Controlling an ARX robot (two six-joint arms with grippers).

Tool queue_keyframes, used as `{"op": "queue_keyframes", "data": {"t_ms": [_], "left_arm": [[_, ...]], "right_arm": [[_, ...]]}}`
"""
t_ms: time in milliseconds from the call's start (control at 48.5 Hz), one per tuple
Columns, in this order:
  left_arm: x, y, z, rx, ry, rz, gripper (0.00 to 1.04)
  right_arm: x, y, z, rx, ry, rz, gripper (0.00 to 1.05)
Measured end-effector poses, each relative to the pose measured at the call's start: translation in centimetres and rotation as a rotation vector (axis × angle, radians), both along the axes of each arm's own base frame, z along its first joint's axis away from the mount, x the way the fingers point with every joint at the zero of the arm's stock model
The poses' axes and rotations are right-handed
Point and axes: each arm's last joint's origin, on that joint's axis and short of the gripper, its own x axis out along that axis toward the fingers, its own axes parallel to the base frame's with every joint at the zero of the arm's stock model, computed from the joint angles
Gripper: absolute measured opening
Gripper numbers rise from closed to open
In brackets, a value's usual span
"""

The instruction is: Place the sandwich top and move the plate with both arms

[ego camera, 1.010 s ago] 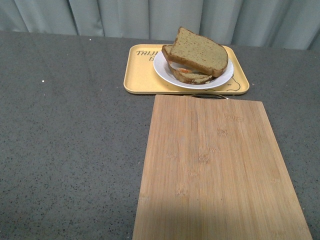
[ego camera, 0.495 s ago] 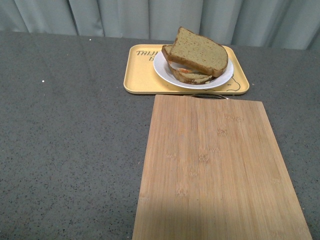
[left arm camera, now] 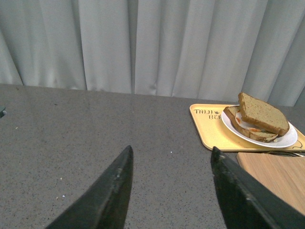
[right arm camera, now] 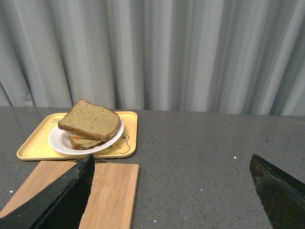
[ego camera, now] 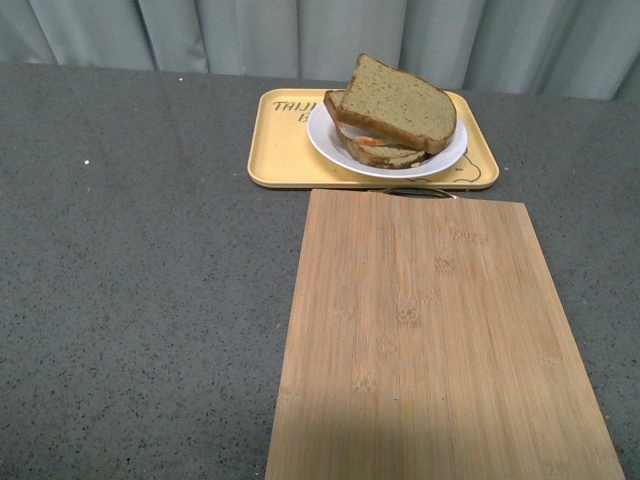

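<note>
The sandwich top point(ego camera: 402, 100), a golden-brown bread slice, lies tilted on the lower slices on the white plate point(ego camera: 440, 160). The plate sits on the yellow tray point(ego camera: 280, 150) at the far side of the table. The sandwich top also shows in the left wrist view point(left arm camera: 262, 113) and the right wrist view point(right arm camera: 89, 120), with the plate point(left arm camera: 286, 140) point(right arm camera: 57, 141) under it. No arm shows in the front view. My left gripper point(left arm camera: 169, 152) is open and empty over the grey table, well short of the tray. My right gripper point(right arm camera: 171, 164) is open wide and empty, also far from the plate.
A bamboo cutting board point(ego camera: 430, 340) lies on the grey table point(ego camera: 140, 280) just in front of the tray, and shows in the wrist views point(left arm camera: 281, 176) point(right arm camera: 109, 191). A metal utensil edge point(ego camera: 420, 191) shows between board and tray. A grey curtain point(ego camera: 300, 30) hangs behind.
</note>
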Motion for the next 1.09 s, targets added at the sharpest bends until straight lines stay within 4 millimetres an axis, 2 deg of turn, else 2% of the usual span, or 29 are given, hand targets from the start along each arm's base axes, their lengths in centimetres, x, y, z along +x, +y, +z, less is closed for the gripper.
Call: {"op": "queue_keyframes", "data": {"t_ms": [124, 330, 1092], "left_arm": [[0.00, 0.00, 0.00, 0.000, 0.000, 0.000, 0.71], [0.00, 0.00, 0.00, 0.000, 0.000, 0.000, 0.99], [0.00, 0.00, 0.00, 0.001, 0.000, 0.000, 0.98]], "right_arm": [[0.00, 0.00, 0.00, 0.000, 0.000, 0.000, 0.95], [0.00, 0.00, 0.00, 0.000, 0.000, 0.000, 0.95], [0.00, 0.00, 0.00, 0.000, 0.000, 0.000, 0.95]]}}
